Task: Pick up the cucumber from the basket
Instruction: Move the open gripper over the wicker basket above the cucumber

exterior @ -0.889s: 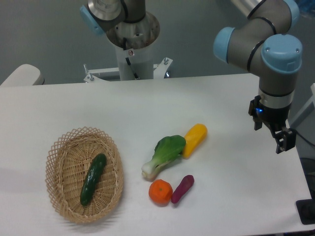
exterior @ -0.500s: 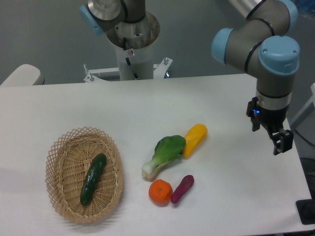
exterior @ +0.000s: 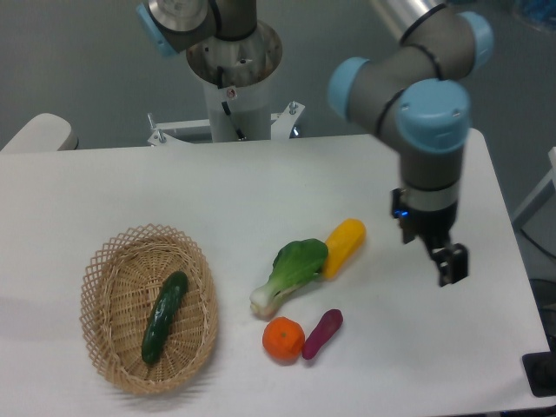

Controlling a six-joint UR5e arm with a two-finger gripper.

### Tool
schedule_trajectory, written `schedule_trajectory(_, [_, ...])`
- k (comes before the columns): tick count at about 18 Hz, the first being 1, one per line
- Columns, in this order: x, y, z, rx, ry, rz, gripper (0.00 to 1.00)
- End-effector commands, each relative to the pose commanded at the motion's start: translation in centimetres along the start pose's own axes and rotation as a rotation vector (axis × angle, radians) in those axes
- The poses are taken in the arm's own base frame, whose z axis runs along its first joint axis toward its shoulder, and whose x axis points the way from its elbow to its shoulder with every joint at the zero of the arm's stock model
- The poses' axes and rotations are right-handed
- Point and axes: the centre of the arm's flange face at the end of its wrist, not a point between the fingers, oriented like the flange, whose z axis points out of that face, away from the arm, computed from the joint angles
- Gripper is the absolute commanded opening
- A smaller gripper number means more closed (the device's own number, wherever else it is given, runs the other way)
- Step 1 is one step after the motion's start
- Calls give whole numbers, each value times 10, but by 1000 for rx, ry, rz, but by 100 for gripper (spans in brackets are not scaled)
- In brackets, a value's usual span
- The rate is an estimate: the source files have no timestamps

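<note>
The dark green cucumber (exterior: 164, 315) lies lengthwise inside the oval tan wicker basket (exterior: 104, 261) at the front left of the table. My gripper (exterior: 430, 250) hangs from the arm over the right part of the table, far from the basket and to the right of the yellow pepper. Its two dark fingers (exterior: 453, 264) stand apart with nothing between them, so it is open and empty.
Between gripper and basket lie a yellow pepper (exterior: 344, 247), a bok choy (exterior: 288, 274), an orange (exterior: 283, 340) and a small purple sweet potato (exterior: 322, 334). The arm's base (exterior: 234, 78) stands at the back of the white table.
The arm has swung left and slightly forward, bringing the gripper from the table's right edge to a spot nearer the yellow pepper. The vegetables and basket have not moved.
</note>
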Motion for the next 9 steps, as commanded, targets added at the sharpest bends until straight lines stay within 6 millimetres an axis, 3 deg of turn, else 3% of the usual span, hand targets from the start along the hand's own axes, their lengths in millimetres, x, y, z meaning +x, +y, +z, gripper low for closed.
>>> schedule_trajectory(5, [53, -92, -6, 26, 28, -319, 100])
schedule_trajectory(9, [107, -134, -7, 22, 65, -486, 100])
